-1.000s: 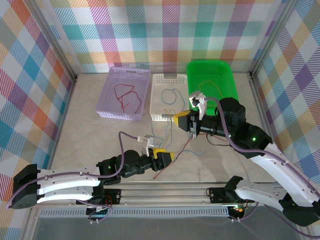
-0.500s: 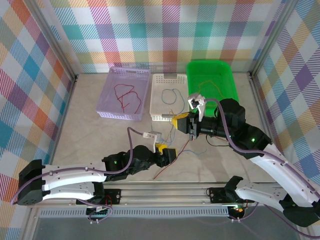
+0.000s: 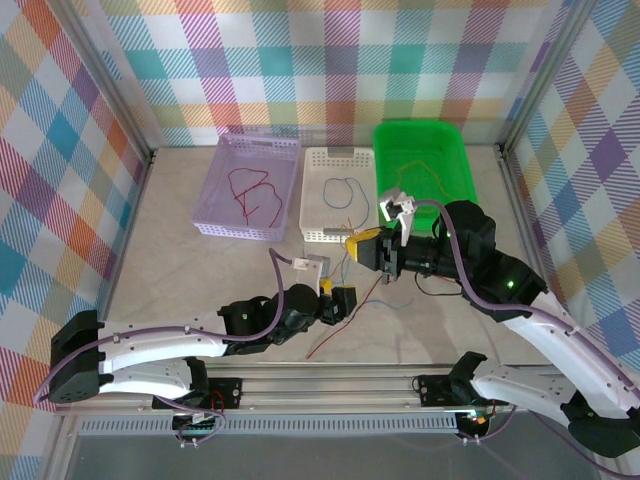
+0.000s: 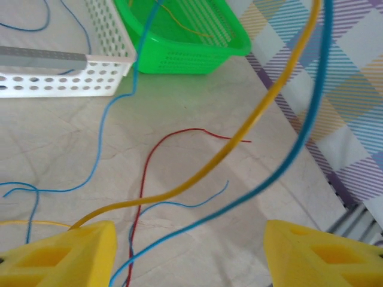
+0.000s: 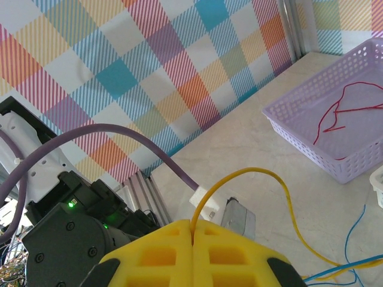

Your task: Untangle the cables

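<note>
1. Along the far edge of the tabletop stand three baskets side by side: a purple basket, a white basket and a green basket.
2. One red cable lies in the purple basket, one blue cable in the white basket and one yellow-orange cable in the green basket.
3. Between the white basket and the near edge, loose cables cross. They are one yellow cable, a second red cable flat on the tabletop, and blue strands whose number I cannot tell.
4. The right claw is pressed together on the yellow cable, which loops up out of the seam. This claw hangs just in front of the white basket.
5. The left claw gapes wide, well above the tabletop toward the middle of the near edge. The yellow cable and one blue strand pass between its two yellow fingers, ungripped.
</note>
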